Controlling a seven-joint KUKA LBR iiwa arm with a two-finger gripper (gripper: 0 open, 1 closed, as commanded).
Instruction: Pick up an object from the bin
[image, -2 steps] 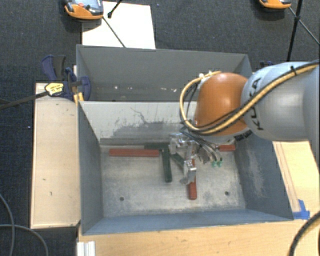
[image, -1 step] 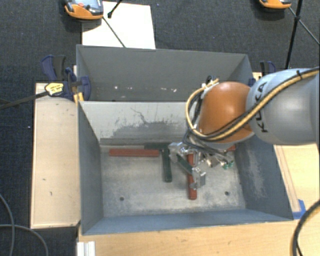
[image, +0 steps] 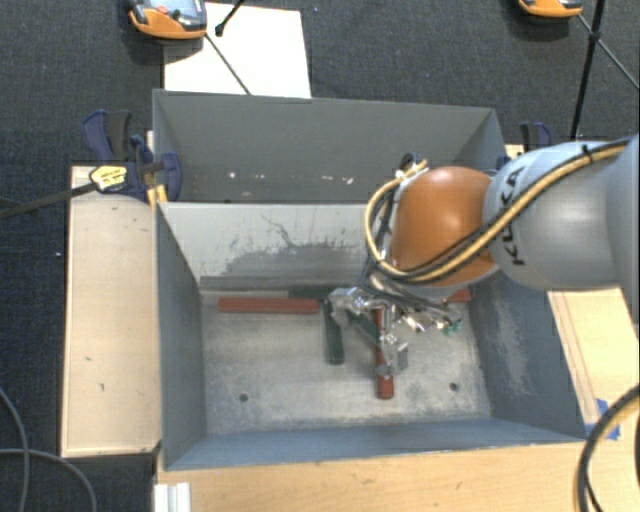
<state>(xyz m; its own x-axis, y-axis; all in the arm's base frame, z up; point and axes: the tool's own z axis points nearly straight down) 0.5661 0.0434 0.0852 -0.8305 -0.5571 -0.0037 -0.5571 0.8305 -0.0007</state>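
My gripper (image: 388, 340) is low over the bin floor, right of the middle, below the orange dome on the wrist. A reddish-brown stick (image: 384, 382) lies straight under it, pointing toward the front wall, with its upper part hidden by the gripper's metal. A dark green stick (image: 333, 342) lies just left of the gripper, nearly parallel to the red one. Whether the gripper touches either stick I cannot tell.
A long red-brown bar (image: 265, 305) lies along the foot of the back wall, left of the gripper. Small red (image: 460, 296) and green (image: 452, 324) bits peek out under the dome on the right. The arm comes in over the bin's right wall.
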